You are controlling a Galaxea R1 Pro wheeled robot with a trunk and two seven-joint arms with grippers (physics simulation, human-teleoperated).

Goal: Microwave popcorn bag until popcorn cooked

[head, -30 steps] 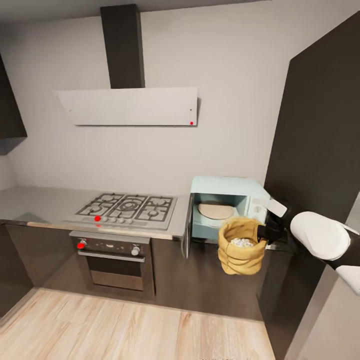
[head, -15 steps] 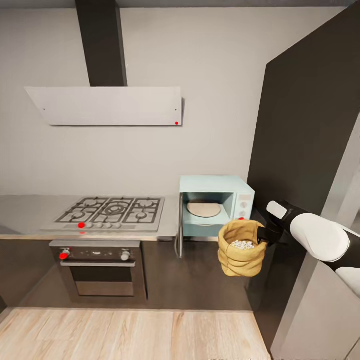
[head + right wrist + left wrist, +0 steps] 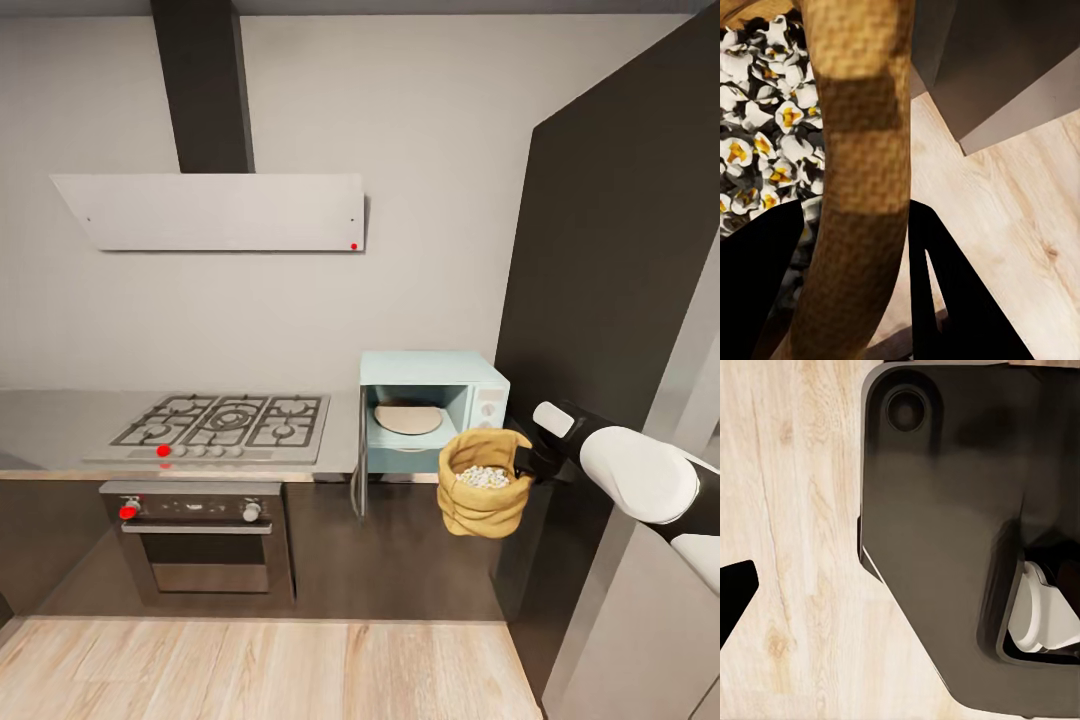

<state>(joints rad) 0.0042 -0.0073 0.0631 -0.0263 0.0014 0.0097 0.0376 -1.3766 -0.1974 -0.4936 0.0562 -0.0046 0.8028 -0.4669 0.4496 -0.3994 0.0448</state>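
The tan-orange popcorn bag [image 3: 483,500] hangs in the air just in front of and right of the microwave [image 3: 432,372], below its opening. My right gripper [image 3: 524,463] is shut on the bag's thick rolled rim [image 3: 862,150], with one black finger [image 3: 757,285] inside the bag and the other outside. White popcorn [image 3: 482,476] with yellow centres [image 3: 757,112] fills the bag. The pale blue microwave stands at the right end of the countertop [image 3: 50,420], its door [image 3: 357,455] swung open, showing a round plate [image 3: 407,417]. In the left wrist view one black fingertip [image 3: 731,596] of my left gripper shows over the wooden floor.
A steel gas hob [image 3: 225,422] and an oven [image 3: 200,535] are left of the microwave, under a flat white hood [image 3: 210,212]. A tall dark cabinet [image 3: 620,300] stands close on the right, behind my right arm. The robot's dark base [image 3: 945,547] is over the light wooden floor [image 3: 260,670].
The head view first swung and then held still. Since half a second ago my right gripper has raised the bag slightly, closer to the microwave's opening.
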